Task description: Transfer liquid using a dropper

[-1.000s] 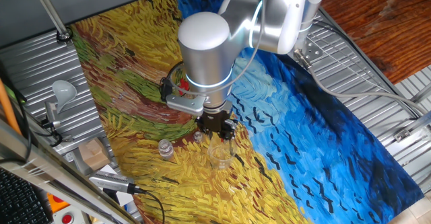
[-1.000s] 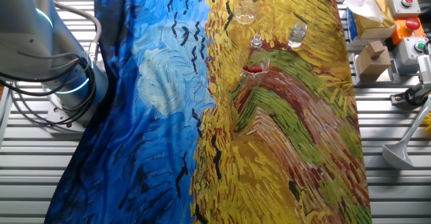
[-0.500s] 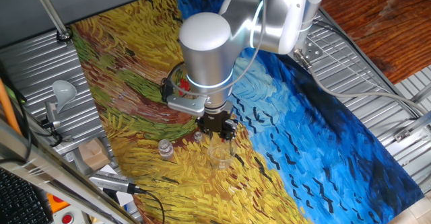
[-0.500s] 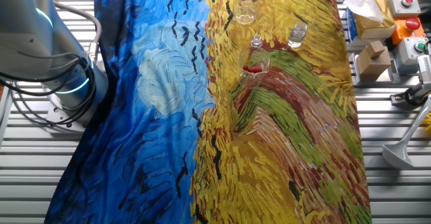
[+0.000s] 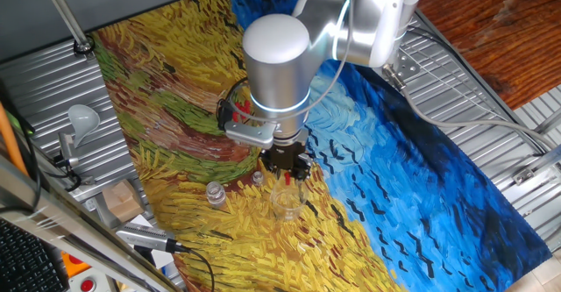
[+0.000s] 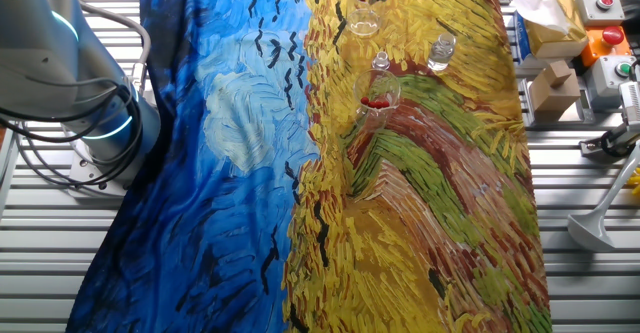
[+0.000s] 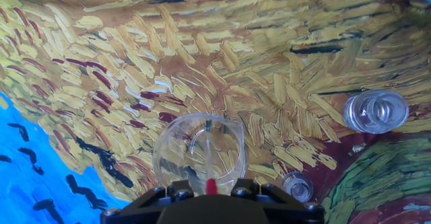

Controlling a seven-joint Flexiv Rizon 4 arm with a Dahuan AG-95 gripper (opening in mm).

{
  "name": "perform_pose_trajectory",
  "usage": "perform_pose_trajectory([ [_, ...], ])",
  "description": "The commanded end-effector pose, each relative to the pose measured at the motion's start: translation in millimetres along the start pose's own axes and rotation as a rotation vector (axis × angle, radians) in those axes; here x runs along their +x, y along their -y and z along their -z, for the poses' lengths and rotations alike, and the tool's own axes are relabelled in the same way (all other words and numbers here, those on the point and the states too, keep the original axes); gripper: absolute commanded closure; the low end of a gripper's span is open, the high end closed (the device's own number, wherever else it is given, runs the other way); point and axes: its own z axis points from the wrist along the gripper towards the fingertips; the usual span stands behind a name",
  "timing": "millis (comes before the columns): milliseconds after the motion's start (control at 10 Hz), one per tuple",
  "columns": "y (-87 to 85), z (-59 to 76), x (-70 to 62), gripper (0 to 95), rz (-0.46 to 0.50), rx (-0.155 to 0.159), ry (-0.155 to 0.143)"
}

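A: Where does the dropper [image 7: 211, 185] sit?

B: In the gripper [image 5: 287, 171], by the look of it. The hand view shows only a red tip poking out at the gripper's front edge, and one fixed view shows a thin red-and-clear sliver hanging between the fingers. The gripper appears clamped on it, though the pads themselves are hidden.

A: And its long axis?

B: It looks upright, running along the fingers and pointing down at the table [image 5: 166, 81]. The glass stem is too thin to trace fully.

A: What lies under it?

B: A clear beaker [image 7: 199, 151], directly below and just ahead of the gripper. In the hand view the red tip lines up with the beaker's near rim rather than its centre. That is the relation the coming move turns on: a straight descent, perhaps with a slight nudge forward, would likely put the tip inside the mouth.

A: Anything close enough to matter?

B: A small vial [image 7: 297, 185] stands just to the side of the beaker, near but apart from it. A larger glass bottle [image 7: 375, 111] sits farther off on the same side. Beyond those, a glass holding more red-bulbed droppers [image 6: 377, 100] stands on the painted cloth [image 6: 240, 153], behind the gripper and well apart.

A: Is liquid in the stem?

B: That cannot be told from these views.
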Motion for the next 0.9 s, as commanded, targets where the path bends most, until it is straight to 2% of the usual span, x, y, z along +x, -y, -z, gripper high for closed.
perform_pose_trajectory([
  [100,0.7,-0.2,1.2,76.0,0.004,0.000,0.002],
  [500,0.8,-1.9,3.1,76.0,0.014,0.004,0.009],
  [600,0.9,-2.2,3.1,95.0,0.017,0.005,0.011],
  [900,2.2,-5.4,3.5,95.0,0.039,0.012,0.021],
])
